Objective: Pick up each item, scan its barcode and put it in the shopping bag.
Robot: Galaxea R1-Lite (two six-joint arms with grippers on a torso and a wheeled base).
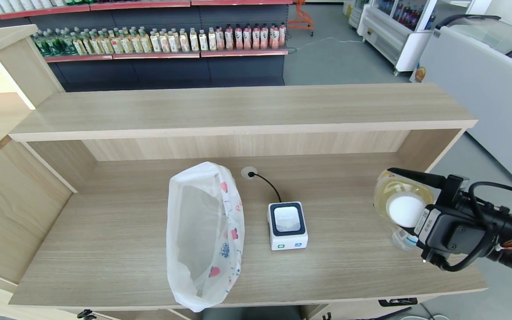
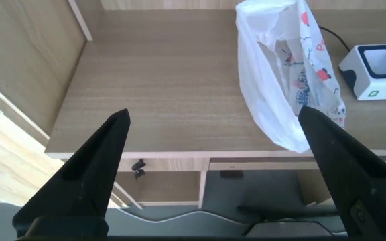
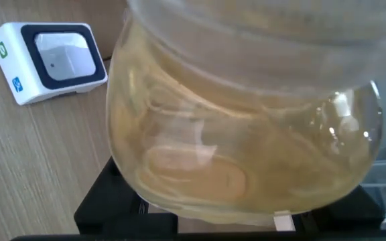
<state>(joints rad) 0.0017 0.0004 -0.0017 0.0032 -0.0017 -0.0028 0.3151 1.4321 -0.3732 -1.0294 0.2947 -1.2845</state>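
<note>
In the head view the right gripper [image 1: 405, 206] is clamped on a clear bottle [image 1: 394, 189] of yellowish liquid at the right end of the tabletop [image 1: 114, 231], white cap towards the camera. The right wrist view gives the bottle's [image 3: 246, 134] rounded body up close, with the scanner [image 3: 49, 60] beyond it. The left wrist view adds the left gripper [image 2: 214, 117], fingers spread wide and holding nothing, above the tabletop's near edge, the shopping bag [image 2: 280, 73] lying just beside the scanner.

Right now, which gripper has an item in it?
The right gripper, shut on a white-capped bottle of yellowish liquid; the left gripper is open and empty.
</note>
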